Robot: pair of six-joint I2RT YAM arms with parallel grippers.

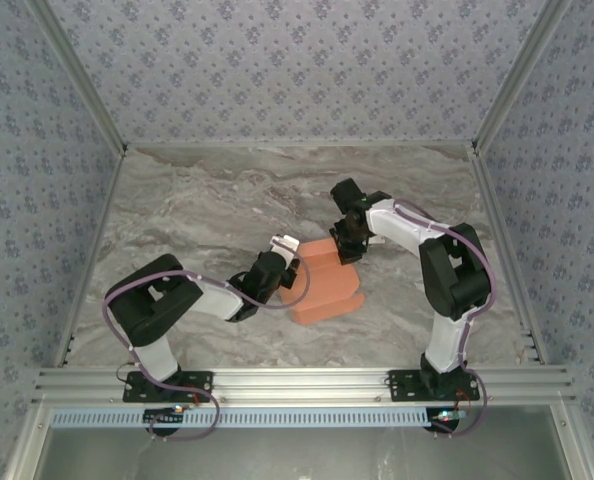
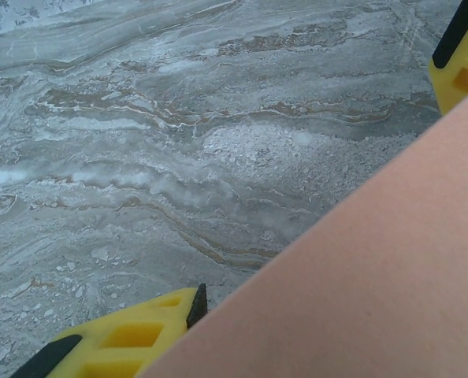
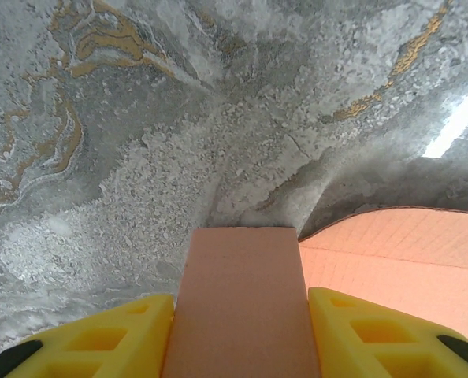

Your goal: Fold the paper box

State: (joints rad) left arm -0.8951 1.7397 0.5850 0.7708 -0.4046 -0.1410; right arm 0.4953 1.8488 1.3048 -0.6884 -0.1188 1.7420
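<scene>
**Left claw part open at the box's left edge, right claw clamped on its far end**

Left gripper (image 1: 280, 262) sits against the left side of the paper box (image 1: 324, 290), jaws part open. In the left wrist view its yellow fingers (image 2: 124, 346) straddle a broad salmon panel that slopes across the lower right. Contact with the panel can't be confirmed, so call it released.

The box lies on the marble table (image 1: 197, 210) between the two arms. Its long axis runs roughly near-to-far, with a curled flap on its right side.

Right gripper (image 1: 348, 243) is at the box's far-right end. The right wrist view shows a narrow salmon strip filling the gap between both fingers (image 3: 100, 339), flush on each side, so it reads as grasping the box. More of the sheet spreads to the right of that strip.

Key relation: each claw is on its own side of the box, with the right one already holding. Any fold probably pivots against that hold, with the left claw pushing in from the left.

Hard to tell:
- crease lines
- how many flaps are up
- the box's underside
- the left fingertips in the top view, which are hidden by the wrist
</scene>
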